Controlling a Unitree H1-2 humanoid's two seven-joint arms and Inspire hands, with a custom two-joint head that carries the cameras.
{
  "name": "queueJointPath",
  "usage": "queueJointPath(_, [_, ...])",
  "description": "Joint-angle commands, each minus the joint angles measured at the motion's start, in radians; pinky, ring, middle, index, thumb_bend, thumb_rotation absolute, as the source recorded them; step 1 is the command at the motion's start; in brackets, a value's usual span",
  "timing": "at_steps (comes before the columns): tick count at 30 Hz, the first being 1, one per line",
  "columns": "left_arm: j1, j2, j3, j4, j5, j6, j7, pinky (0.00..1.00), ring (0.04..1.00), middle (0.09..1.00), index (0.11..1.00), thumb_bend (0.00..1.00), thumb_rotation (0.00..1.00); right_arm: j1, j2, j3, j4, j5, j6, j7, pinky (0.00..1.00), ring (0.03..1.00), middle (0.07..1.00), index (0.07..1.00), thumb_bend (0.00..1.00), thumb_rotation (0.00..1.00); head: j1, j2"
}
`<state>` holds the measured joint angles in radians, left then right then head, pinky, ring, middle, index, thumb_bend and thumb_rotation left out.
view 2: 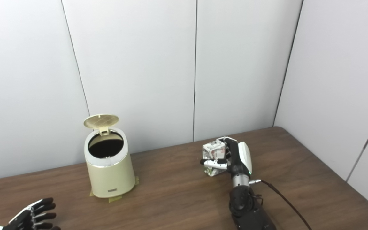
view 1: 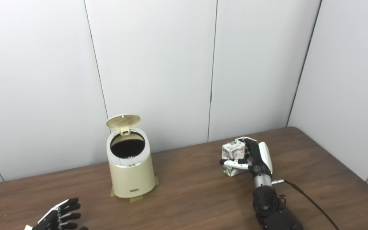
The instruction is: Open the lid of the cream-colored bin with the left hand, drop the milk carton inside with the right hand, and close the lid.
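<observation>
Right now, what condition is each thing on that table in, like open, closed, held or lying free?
Cream-colored bin: upright on the table, mouth uncovered.
Lid: flipped up on its hinge, open.
Milk carton: crumpled, gripped by the right hand, tilted, apparently just off the table.
Right hand: shut on the milk carton.
Left hand: open, fingers spread, holding nothing, low at the table's near edge.
Table: brown wood, tape under the bin.

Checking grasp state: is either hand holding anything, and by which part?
Right hand grips the crumpled white milk carton around its side, thumb across the front. Left hand is open, holding nothing.
</observation>
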<state>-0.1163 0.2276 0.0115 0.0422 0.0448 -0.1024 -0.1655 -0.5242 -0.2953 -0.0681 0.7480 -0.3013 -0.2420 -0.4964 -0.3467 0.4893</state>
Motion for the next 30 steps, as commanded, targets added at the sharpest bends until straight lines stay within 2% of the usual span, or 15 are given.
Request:
queueJointPath(1, [-0.025, 0.01, 0.001, -0.03, 0.007, -0.019, 0.009, 0.67, 0.73, 0.787, 0.799, 0.56, 0.01, -0.05, -0.02, -0.003, -0.024, -0.01, -0.062, -0.032, 0.31, 0.381, 0.443, 0.51, 0.52, 0.0, -0.001, 0.001])
queueJointPath(7, [-0.025, 0.008, -0.001, -0.032, 0.013, -0.01, 0.009, 0.68, 0.733, 0.788, 0.799, 0.57, 0.02, -0.03, -0.019, -0.009, -0.115, 0.004, -0.019, 0.001, 0.35, 0.406, 0.45, 0.52, 0.52, 0.0, 0.0, 0.003])
queueJointPath(11, [-0.026, 0.005, -0.005, -0.027, 0.017, -0.014, 0.01, 0.68, 0.731, 0.785, 0.795, 0.57, 0.03, -0.02, -0.014, -0.013, -0.181, 0.024, -0.043, 0.036, 0.35, 0.396, 0.443, 0.528, 0.52, 0.0, 0.013, 0.001])
queueJointPath(14, [-0.025, 0.0, -0.008, -0.028, 0.022, -0.009, 0.016, 0.68, 0.739, 0.786, 0.791, 0.57, 0.01, -0.021, -0.015, 0.003, -0.22, 0.003, -0.065, 0.043, 0.33, 0.385, 0.44, 0.53, 0.52, 0.0, 0.026, 0.0])
queueJointPath(19, [-0.025, -0.008, -0.014, -0.026, 0.023, -0.013, 0.018, 0.66, 0.738, 0.792, 0.789, 0.58, 0.0, -0.017, 0.009, 0.019, -0.353, -0.005, 0.015, 0.095, 0.28, 0.347, 0.426, 0.528, 0.52, 0.0, 0.055, -0.002])
queueJointPath(22, [-0.027, -0.019, -0.016, -0.015, 0.022, -0.028, 0.022, 0.67, 0.73, 0.785, 0.784, 0.58, 0.0, -0.02, 0.031, 0.028, -0.435, 0.02, 0.058, 0.154, 0.33, 0.369, 0.436, 0.533, 0.52, 0.0, 0.081, -0.006])
queueJointPath(25, [-0.031, -0.034, -0.017, 0.003, 0.017, -0.038, 0.022, 0.66, 0.73, 0.784, 0.783, 0.59, 0.0, -0.036, 0.048, 0.039, -0.483, 0.041, 0.065, 0.208, 0.35, 0.39, 0.452, 0.527, 0.52, 0.0, 0.115, -0.014])
queueJointPath(27, [-0.033, -0.044, -0.019, 0.011, 0.022, -0.043, 0.026, 0.64, 0.724, 0.777, 0.779, 0.61, 0.02, -0.053, 0.066, 0.043, -0.503, 0.043, 0.065, 0.225, 0.33, 0.38, 0.453, 0.521, 0.52, 0.0, 0.13, -0.018])
queueJointPath(30, [-0.036, -0.057, -0.022, 0.023, 0.021, -0.049, 0.028, 0.64, 0.73, 0.777, 0.782, 0.62, 0.05, -0.08, 0.106, 0.046, -0.539, 0.042, 0.099, 0.24, 0.32, 0.375, 0.456, 0.513, 0.53, 0.0, 0.162, -0.022])
